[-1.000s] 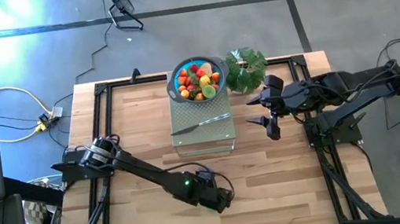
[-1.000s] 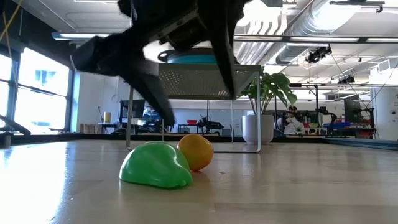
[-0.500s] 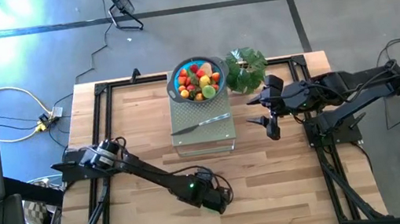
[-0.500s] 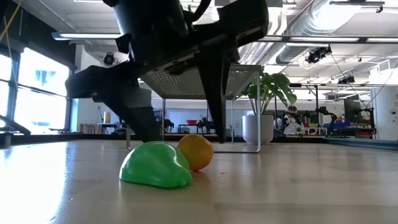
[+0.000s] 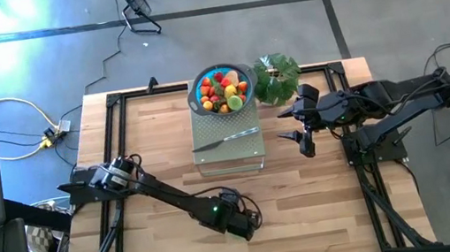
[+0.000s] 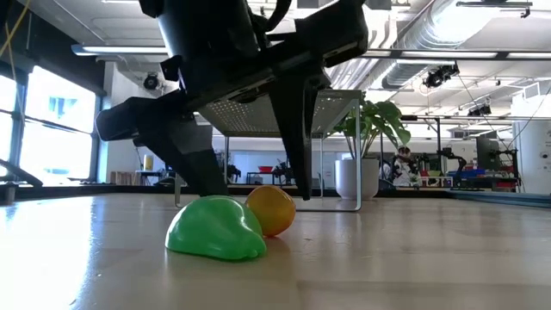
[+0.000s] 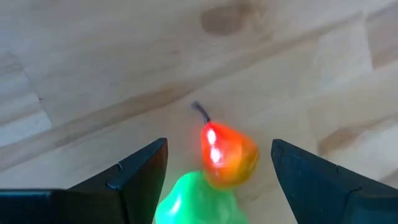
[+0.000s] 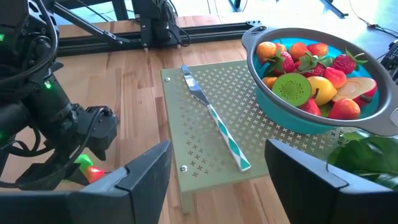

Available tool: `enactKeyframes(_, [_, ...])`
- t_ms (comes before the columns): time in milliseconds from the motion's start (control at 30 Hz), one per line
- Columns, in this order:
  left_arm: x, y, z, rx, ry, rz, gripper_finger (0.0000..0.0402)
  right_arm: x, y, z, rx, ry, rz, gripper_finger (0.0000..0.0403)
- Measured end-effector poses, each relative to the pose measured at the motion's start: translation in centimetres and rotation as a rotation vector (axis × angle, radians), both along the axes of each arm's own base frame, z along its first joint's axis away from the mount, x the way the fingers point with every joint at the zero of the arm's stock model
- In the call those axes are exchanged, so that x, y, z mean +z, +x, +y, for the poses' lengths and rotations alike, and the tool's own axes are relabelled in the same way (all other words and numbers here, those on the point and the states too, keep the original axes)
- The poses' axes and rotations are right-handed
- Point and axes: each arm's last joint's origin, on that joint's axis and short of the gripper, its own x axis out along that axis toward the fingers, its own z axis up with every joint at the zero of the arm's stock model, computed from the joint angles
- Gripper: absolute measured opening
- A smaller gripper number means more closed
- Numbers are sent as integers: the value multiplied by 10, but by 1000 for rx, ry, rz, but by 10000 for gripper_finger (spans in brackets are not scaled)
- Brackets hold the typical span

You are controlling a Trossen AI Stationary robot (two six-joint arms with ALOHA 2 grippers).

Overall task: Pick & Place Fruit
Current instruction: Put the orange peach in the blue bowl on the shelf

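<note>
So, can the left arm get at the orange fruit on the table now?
Probably yes: the left gripper hangs right over the orange fruit with fingers open either side; only the green fruit, touching it, crowds the approach.

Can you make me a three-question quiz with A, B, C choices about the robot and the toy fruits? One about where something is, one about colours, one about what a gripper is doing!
1. Where does the knife lie?
A. in the blue bowl
B. on the perforated stand
C. on the floor

2. What colours are the two fruits beneath the left gripper?
A. green and orange
B. blue and purple
C. both brown

3. How is the left gripper right now?
A. shut on the knife
B. open over two fruits
C. holding the plant

Answers:
1 B, the high view shows it on the perforated stand in front of the blue bowl.
2 A, the green fruit and orange fruit sit touching.
3 B, its fingers stand apart, gripping nothing.
</note>
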Motion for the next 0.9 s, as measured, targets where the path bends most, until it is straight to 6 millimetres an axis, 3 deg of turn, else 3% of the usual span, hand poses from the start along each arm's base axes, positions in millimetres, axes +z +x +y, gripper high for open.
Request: enactKeyframes(900, [-4, -3, 1, -37, 3, 39, 280, 0, 0, 0, 0, -1, 3, 250])
